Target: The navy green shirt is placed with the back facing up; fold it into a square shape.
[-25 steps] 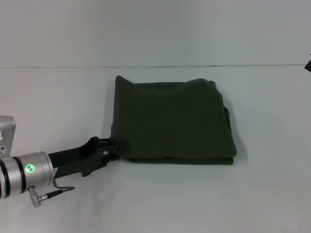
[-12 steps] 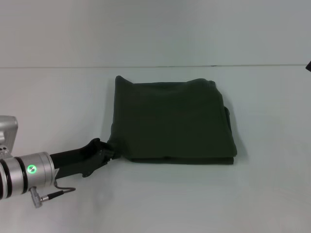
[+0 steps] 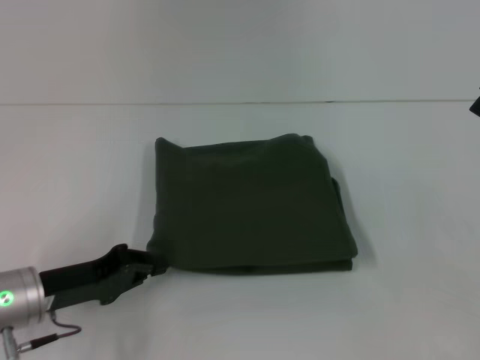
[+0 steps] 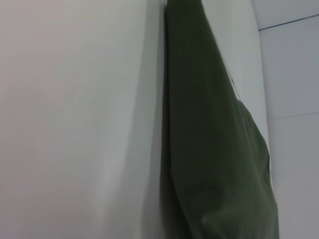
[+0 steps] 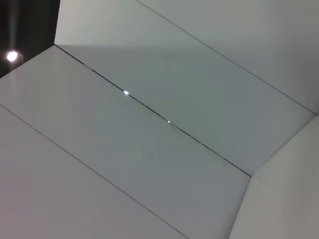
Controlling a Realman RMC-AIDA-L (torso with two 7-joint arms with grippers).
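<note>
The left gripper (image 3: 155, 264) sits low over the counter (image 3: 75, 165) at the near left, its dark body reaching in from the silver wrist at the frame's lower left corner toward the near left corner of the shirt (image 3: 251, 202). Its tip meets that corner, and the cloth there looks drawn to a small point at the gripper, so the gripper appears to be pinching the corner, though the fingers themselves are dark against dark cloth and hard to separate.

The shirt lies on the counter just right of the gripper, near the middle of the head view, folded into a rough square with its plain olive side up. Its far left corner stands up in a slight peak, the far edge is gently wavy, and along the near edge and the right side the stacked layers show as thin lines, with a small fold of cloth poking out at the right side.

In the left wrist view the shirt (image 4: 214, 149) fills a long band against the pale counter (image 4: 75, 124), seen edge-on from close by, with no fingers showing.

The right gripper shows only as a dark sliver at the far right edge of the head view, well apart from the shirt; its state cannot be told. The right wrist view shows only pale panels and a lamp.
</note>
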